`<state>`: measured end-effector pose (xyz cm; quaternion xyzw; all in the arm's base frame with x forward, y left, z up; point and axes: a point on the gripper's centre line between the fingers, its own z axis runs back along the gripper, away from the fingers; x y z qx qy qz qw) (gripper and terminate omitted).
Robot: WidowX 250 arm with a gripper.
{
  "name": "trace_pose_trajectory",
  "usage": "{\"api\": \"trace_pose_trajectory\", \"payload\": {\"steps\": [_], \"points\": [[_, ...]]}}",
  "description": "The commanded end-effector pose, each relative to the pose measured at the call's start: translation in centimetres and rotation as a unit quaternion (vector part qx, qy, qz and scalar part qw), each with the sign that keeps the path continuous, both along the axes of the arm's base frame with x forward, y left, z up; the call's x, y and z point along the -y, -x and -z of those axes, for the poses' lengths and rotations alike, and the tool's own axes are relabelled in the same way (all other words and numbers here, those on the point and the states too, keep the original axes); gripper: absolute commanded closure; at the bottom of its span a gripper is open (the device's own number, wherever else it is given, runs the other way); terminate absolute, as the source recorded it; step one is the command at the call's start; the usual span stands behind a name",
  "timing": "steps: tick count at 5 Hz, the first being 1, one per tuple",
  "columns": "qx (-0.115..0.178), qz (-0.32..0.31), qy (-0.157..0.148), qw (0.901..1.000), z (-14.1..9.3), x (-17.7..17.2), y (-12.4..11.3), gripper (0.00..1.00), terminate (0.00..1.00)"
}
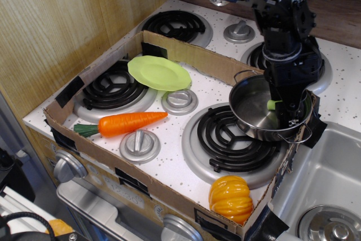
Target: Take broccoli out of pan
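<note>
Stovetop pan [251,111] holds broccoli [273,105], mostly hidden behind fingers [290,118], orientation unclear

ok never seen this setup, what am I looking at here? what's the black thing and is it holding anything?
It is one fixed camera looking down at a toy stove from the front right. The black thing is a robot arm. Its end effector reaches down into the steel pan on the front right burner. Only a sliver of the green broccoli shows beside it, so a grip cannot be confirmed. A cardboard frame fences off the work area. Inside lie a lime-green plate, a carrot and, at the near edge, an orange pumpkin. A sink sits on the right.
</note>
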<state>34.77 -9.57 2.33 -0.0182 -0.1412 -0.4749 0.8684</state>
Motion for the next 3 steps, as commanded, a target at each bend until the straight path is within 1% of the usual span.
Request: {"api": "trace_pose_trajectory", "payload": {"steps": [1,2,3], "points": [[0.041,-0.004,-0.008,0.9991,-2.5,0.4,-0.1,1.0,0.0],[0.034,-0.035,-0.02,0.9986,-4.1,-0.1,0.7,1.0,0.0],[0.031,-0.115,-0.027,0.9925,-7.3,-0.6,1.5,1.0,0.0]]}}
